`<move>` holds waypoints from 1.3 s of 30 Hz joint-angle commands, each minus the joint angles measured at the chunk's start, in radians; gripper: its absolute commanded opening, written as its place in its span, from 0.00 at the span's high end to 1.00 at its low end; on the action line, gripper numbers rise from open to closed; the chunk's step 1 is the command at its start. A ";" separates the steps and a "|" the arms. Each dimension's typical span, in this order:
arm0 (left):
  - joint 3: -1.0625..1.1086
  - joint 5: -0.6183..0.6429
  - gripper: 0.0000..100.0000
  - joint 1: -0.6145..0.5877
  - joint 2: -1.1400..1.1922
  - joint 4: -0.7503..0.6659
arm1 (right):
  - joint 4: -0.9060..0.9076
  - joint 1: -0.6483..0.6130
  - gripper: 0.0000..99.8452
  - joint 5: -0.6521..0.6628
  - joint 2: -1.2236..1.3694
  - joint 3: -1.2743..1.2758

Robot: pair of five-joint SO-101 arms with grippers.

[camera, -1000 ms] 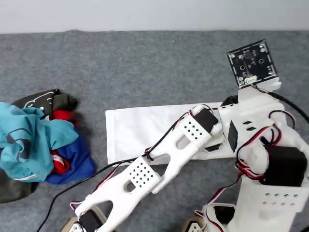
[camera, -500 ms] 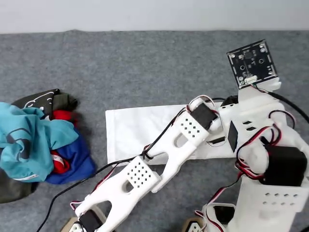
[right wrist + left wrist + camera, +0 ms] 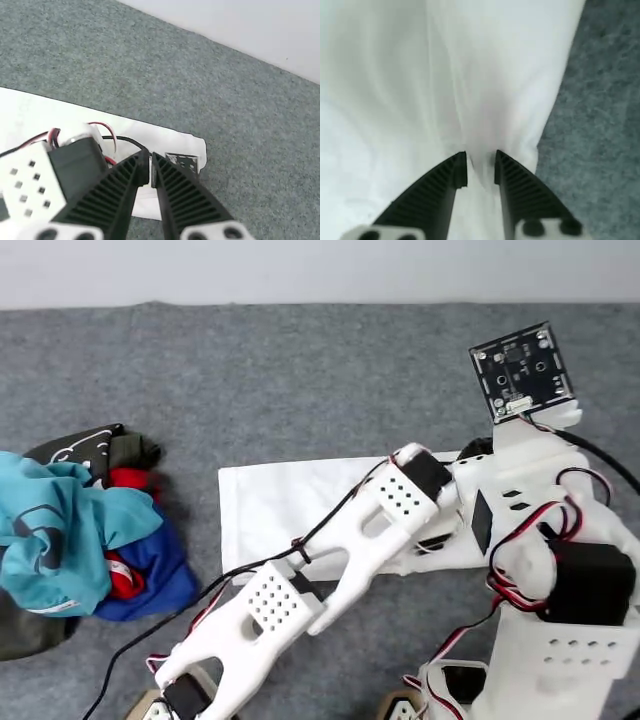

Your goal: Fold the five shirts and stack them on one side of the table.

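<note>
The white shirt [image 3: 280, 515] lies flat mid-table as a long band, its long axis running left to right on the grey felt table cover [image 3: 300, 380]. The left gripper [image 3: 480, 167] sits at the band's right end by the near edge, its ribbed black jaws standing apart over a raised ridge of the thin, soft cloth, which fans away from them in shallow creases. The right gripper [image 3: 150, 165] hangs just above the same right end, jaws pressed almost together on nothing. The left arm therefore looks better placed for carrying that end leftward along the axis. A crumpled heap of shirts [image 3: 70, 530], teal, blue, red and dark, waits at the far left.
</note>
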 commanded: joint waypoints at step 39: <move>0.696 0.229 0.97 -0.555 -0.786 0.029 | 0.147 -0.002 0.98 -0.003 -0.012 -0.002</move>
